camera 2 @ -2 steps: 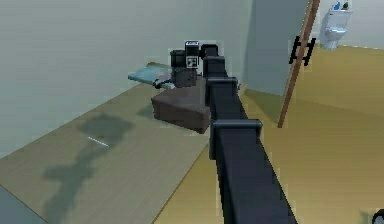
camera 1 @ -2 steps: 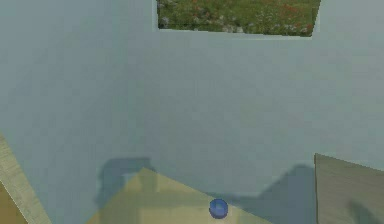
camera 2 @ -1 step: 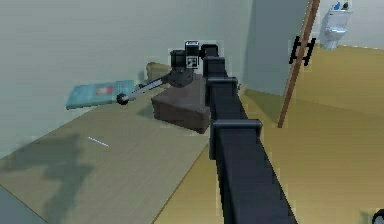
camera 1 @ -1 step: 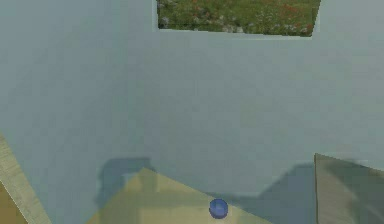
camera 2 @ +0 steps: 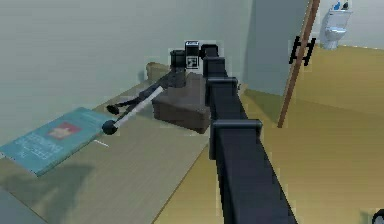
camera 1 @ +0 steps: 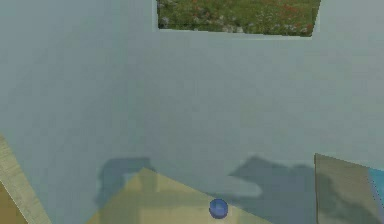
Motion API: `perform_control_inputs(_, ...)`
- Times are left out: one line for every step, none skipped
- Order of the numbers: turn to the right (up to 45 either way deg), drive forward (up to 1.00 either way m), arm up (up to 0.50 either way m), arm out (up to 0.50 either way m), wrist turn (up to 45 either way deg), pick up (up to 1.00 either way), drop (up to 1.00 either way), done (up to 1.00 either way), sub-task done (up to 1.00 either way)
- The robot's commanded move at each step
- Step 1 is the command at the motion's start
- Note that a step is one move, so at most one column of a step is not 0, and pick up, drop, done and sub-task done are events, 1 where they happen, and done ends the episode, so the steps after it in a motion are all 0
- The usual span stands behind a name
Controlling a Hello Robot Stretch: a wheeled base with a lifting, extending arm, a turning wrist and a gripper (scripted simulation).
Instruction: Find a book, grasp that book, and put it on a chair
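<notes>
"Where's the gripper point(camera 2: 112, 118)?"

"Its tip is right at the corner of the blue book point(camera 2: 55, 140). I can't tell if it has hold of anything, or how wide it is set."

"Where's the book?"

"Flat on the table point(camera 2: 140, 165), by the edge next to the wall. A dark box point(camera 2: 185, 108) sits just past it."

"Which step is this?"

"The grab, I think. Next it needs a good hold, a lift straight up, then a chair to find."

"Any words?"

"Just pale lines around a red patch on the cover, too small to read. Far off there's a brown door point(camera 2: 293, 85)."
</notes>
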Motion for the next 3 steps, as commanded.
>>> perform_control_inputs(0.0, 0.0, 0.0, 0.0, -24.0, 0.0, 0.0, 0.0, 0.0)
perform_control_inputs(0.0, 0.0, 0.0, -0.42, 0.0, 0.0, 0.0, 0.0, 0.0)
perform_control_inputs(-45.0, 0.0, 0.0, 0.0, 0.0, 0.0, 0.0, 0.0, 0.0)
